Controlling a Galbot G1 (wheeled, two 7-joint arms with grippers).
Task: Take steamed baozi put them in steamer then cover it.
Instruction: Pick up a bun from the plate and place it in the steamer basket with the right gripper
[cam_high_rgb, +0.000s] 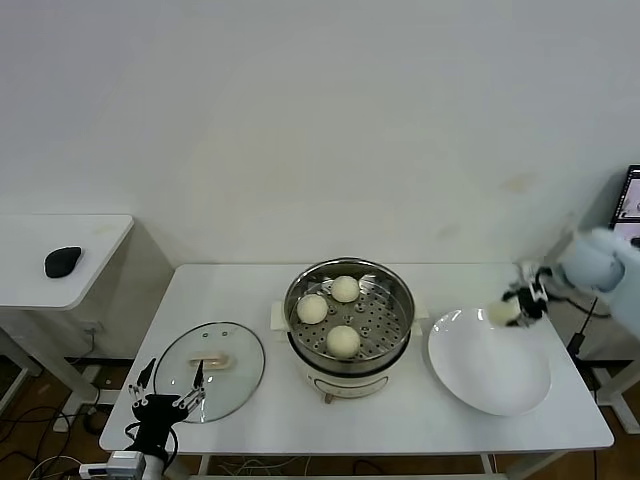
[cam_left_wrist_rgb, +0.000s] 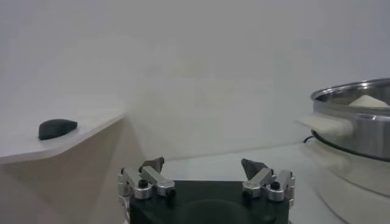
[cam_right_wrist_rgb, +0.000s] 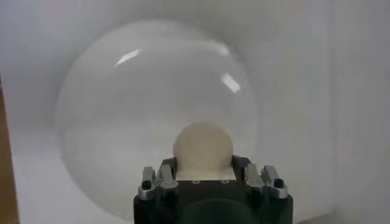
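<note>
Right gripper (cam_high_rgb: 518, 305): at the right edge of the head view, over the far rim of the plate, clenched around one bun (cam_right_wrist_rgb: 202, 148); the wrist view shows the bun wedged between its fingers (cam_right_wrist_rgb: 159, 176).
Left gripper (cam_high_rgb: 167, 392): lower left of the head view, at the table's front edge just in front of the lid, fingers (cam_left_wrist_rgb: 152, 165) spread wide and holding nothing.
Buns in the steamer (cam_high_rgb: 349, 316): three lie on the perforated tray at centre frame, one at the back (cam_high_rgb: 345, 288), one on the left (cam_high_rgb: 312, 309), one at the front (cam_high_rgb: 343, 341).
Lid (cam_high_rgb: 210, 369): flat on the table, lower left, beside the steamer and apart from it.
Plate (cam_high_rgb: 489, 362): white, lower right, just beside the steamer, nothing resting on it.
Table (cam_high_rgb: 400, 415): white, carrying the lid, steamer and plate.
Side desk (cam_high_rgb: 40, 290): at the left edge, with a black mouse (cam_high_rgb: 63, 261) on it.
In the way: nothing stands between the plate and the steamer's open top.
</note>
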